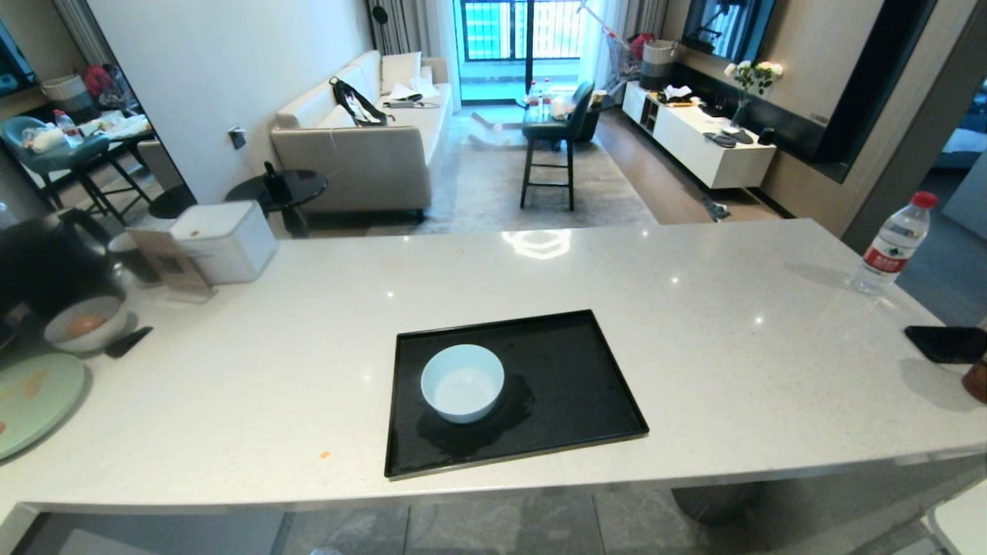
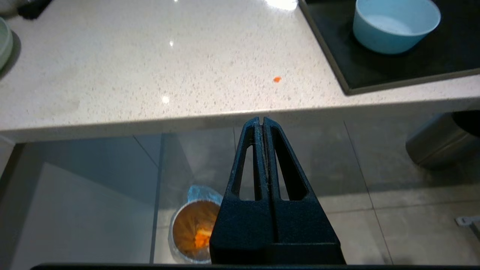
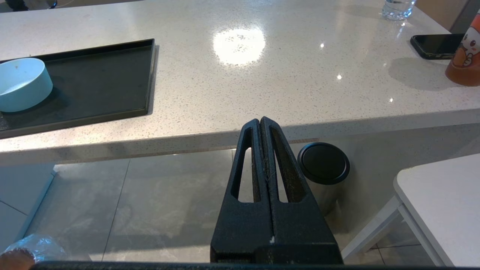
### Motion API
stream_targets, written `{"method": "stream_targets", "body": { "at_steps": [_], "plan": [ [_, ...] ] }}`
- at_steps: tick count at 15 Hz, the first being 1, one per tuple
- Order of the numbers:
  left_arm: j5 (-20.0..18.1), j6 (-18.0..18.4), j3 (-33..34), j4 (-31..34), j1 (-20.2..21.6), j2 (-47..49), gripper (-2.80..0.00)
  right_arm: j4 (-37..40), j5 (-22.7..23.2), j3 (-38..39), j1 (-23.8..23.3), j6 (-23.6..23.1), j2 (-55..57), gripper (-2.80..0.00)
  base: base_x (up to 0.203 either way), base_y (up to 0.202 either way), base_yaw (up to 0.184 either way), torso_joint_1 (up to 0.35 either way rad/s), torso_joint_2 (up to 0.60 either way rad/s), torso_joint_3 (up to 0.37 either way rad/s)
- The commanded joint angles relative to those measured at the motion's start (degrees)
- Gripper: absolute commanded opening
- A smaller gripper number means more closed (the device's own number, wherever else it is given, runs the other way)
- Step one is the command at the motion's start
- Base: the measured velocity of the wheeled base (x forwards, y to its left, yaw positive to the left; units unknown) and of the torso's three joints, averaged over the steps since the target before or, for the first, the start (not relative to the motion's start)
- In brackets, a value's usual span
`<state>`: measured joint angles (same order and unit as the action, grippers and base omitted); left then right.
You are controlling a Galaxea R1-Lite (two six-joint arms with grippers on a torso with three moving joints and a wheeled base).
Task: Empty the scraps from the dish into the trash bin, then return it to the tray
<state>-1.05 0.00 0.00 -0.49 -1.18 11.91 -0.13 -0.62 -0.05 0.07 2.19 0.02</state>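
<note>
The dish (image 1: 463,382) sits empty on the tray (image 1: 586,362), scraps (image 2: 203,237) down in the trash bin (image 2: 189,234). Left gripper (image 2: 261,120) and right gripper (image 3: 260,120) hang higher than the tabletop (image 1: 694,308), jaws pressed together, empty. Glossy ceramic looks slippery, breakable; pinch the rim.

A home is shown: a living room with sofa (image 1: 362,146), rug (image 1: 532,185) and sideboard (image 1: 698,142) is seen beyond the worktop (image 1: 308,308).

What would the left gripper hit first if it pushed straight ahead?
Probably the counter's front edge: the shut left gripper points at it from above the top, left of the tray. Depth is unclear.
</note>
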Motion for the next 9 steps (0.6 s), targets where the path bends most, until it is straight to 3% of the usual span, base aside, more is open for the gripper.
{"method": "stream_targets", "body": {
  "at_steps": [1,3,9],
  "plan": [
    [-0.01,0.00,0.00,-0.04,0.77,-6.87,-2.80,-0.04,0.01,0.05,0.01,0.01,-0.02,-2.80,0.000,0.000,0.000,0.000,0.00,0.000],
    [0.05,0.01,0.00,-0.01,1.10,-11.68,-2.80,-0.04,0.01,0.05,0.01,0.01,-0.02,-2.80,0.000,0.000,0.000,0.000,0.00,0.000],
    [0.08,0.00,0.00,0.05,1.18,-11.82,-2.80,-0.04,0.01,-0.02,0.01,0.01,-0.02,-2.80,0.000,0.000,0.000,0.000,0.00,0.000]
  ]
}}
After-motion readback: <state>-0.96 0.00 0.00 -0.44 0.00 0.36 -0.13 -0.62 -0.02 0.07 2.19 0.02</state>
